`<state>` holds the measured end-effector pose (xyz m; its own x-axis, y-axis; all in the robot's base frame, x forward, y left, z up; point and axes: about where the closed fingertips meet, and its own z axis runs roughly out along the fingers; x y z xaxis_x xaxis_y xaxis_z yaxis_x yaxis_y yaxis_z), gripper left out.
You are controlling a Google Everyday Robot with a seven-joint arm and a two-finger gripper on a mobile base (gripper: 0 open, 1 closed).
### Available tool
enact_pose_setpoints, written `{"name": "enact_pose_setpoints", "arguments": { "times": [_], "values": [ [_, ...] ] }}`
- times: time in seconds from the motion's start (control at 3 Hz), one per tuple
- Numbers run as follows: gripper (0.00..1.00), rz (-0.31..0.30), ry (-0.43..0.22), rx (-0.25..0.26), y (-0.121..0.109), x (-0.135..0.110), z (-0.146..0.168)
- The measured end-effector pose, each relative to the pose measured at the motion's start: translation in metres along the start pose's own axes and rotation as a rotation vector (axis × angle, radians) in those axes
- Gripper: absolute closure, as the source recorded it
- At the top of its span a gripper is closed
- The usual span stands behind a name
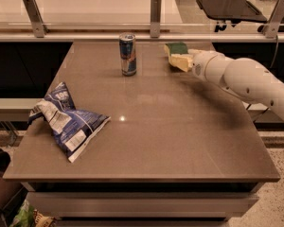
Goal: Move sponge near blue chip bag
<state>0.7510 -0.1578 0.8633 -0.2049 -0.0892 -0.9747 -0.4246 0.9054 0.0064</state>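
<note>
The sponge point(176, 48), pale yellow foam with a dark green top, is at the far right of the table, right of the drink can. My gripper point(181, 61) reaches in from the right on a white arm point(241, 79) and is shut on the sponge, holding it slightly off the tabletop. The blue chip bag point(66, 122), crumpled blue foil with white patches, lies near the table's left front edge, far from the sponge.
A slim blue-and-silver drink can point(128, 54) stands upright at the far middle of the brown table point(180, 141). A glass barrier with metal posts point(155, 15) runs along the far edge. A dark chair seat point(229, 7) is beyond at the right.
</note>
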Motion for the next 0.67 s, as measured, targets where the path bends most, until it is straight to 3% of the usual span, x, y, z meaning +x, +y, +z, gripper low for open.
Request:
{"name": "enact_pose_setpoints", "arguments": {
  "times": [0.67],
  "values": [
    [1.00, -0.045, -0.001, 0.021, -0.0096, -0.0192, -0.0152]
  ]
}}
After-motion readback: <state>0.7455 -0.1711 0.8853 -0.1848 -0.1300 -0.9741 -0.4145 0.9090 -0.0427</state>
